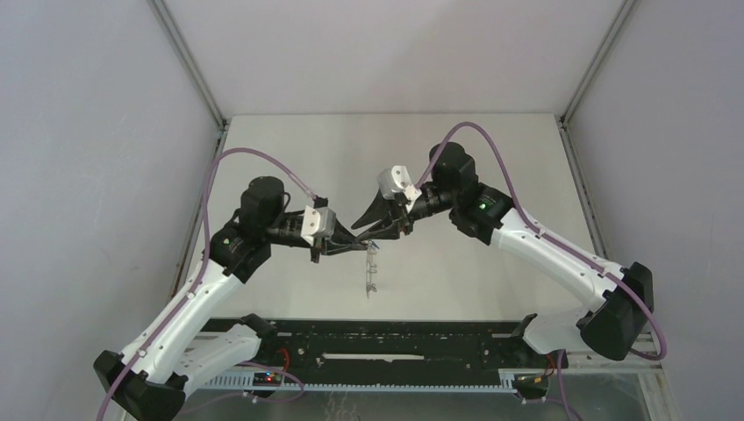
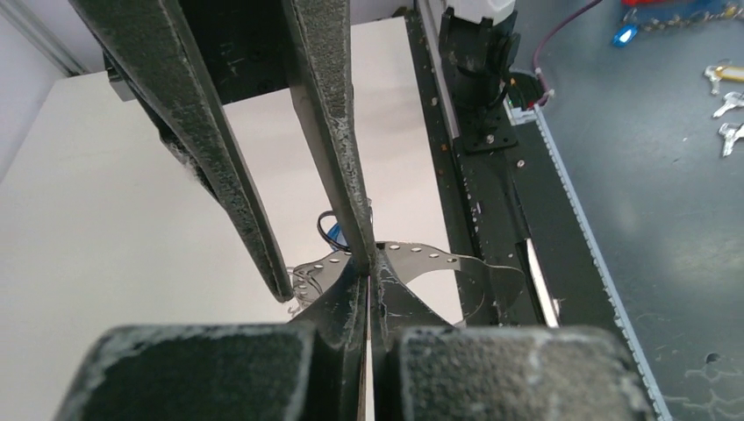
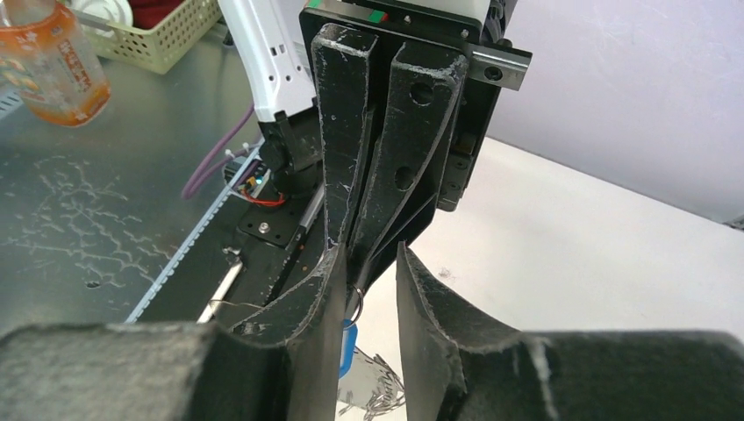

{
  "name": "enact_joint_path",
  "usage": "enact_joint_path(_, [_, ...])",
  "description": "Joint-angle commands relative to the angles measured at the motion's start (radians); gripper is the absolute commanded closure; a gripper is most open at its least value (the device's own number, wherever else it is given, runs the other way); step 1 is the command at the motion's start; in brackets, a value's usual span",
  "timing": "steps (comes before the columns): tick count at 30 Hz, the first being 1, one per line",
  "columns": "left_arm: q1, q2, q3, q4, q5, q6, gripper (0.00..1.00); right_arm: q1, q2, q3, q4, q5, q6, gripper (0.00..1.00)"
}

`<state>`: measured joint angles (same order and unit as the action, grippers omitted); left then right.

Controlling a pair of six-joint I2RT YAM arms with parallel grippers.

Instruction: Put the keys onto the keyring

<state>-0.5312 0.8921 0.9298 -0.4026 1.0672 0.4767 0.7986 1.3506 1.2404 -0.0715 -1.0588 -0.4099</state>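
My left gripper (image 1: 344,247) (image 2: 370,263) is shut on the keyring (image 2: 421,256), a thin grey band with a row of small holes, and holds it above the table. Part of the keyring hangs below the grippers in the top view (image 1: 371,274). My right gripper (image 1: 373,230) (image 3: 369,250) is open, its tips meeting the left gripper's tips. The blue-headed key (image 3: 348,346) hangs on a small ring (image 3: 356,303) against the inner face of the right gripper's left finger; it also shows in the left wrist view (image 2: 332,230). I cannot make out the black-headed key.
A black rail (image 1: 386,338) runs along the near table edge. Loose silver keys (image 2: 728,105) lie on the grey bench beyond it. An orange bottle (image 3: 53,61) and a green basket (image 3: 158,35) stand there too. Grey walls enclose the white table (image 1: 491,158).
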Motion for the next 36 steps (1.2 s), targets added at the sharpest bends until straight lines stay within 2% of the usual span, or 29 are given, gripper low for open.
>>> enact_joint_path(1, [-0.007,-0.023,0.046,0.137,0.063,-0.123,1.00,-0.021,0.021,0.071,-0.004,-0.088,0.064,0.64])
enact_joint_path(7, [-0.004,-0.036,-0.012,0.452,0.054,-0.442,1.00,-0.063,0.061,0.118,0.171,-0.221,0.342,0.62])
enact_joint_path(9, [-0.002,-0.036,-0.028,0.552,0.032,-0.550,1.00,-0.078,0.076,0.136,0.257,-0.260,0.469,0.55])
enact_joint_path(11, [0.000,-0.038,-0.043,0.642,0.001,-0.646,1.00,-0.088,0.088,0.140,0.362,-0.287,0.599,0.41])
enact_joint_path(12, [0.000,-0.039,-0.045,0.656,-0.007,-0.662,1.00,-0.090,0.093,0.140,0.407,-0.296,0.649,0.12])
enact_joint_path(13, [0.000,-0.039,-0.046,0.665,-0.012,-0.673,1.00,-0.092,0.095,0.141,0.432,-0.297,0.679,0.02])
enact_joint_path(20, [0.000,-0.053,-0.087,0.700,-0.028,-0.698,1.00,-0.132,0.066,0.159,0.440,-0.190,0.713,0.00])
enact_joint_path(23, [0.002,-0.065,-0.106,0.708,-0.048,-0.698,1.00,-0.160,0.044,0.201,0.334,-0.136,0.664,0.00])
enact_joint_path(28, [0.002,-0.084,-0.138,0.734,-0.126,-0.710,1.00,-0.167,-0.019,0.256,0.003,0.015,0.406,0.00])
enact_joint_path(32, [0.003,-0.091,-0.154,0.746,-0.164,-0.714,1.00,-0.161,-0.085,0.257,-0.165,0.106,0.263,0.00])
enact_joint_path(34, [0.005,-0.091,-0.160,0.747,-0.164,-0.701,1.00,-0.125,-0.114,0.275,-0.280,0.201,0.161,0.00])
enact_joint_path(36, [0.010,-0.091,-0.160,0.736,-0.163,-0.677,1.00,-0.019,-0.137,0.313,-0.439,0.412,-0.002,0.03])
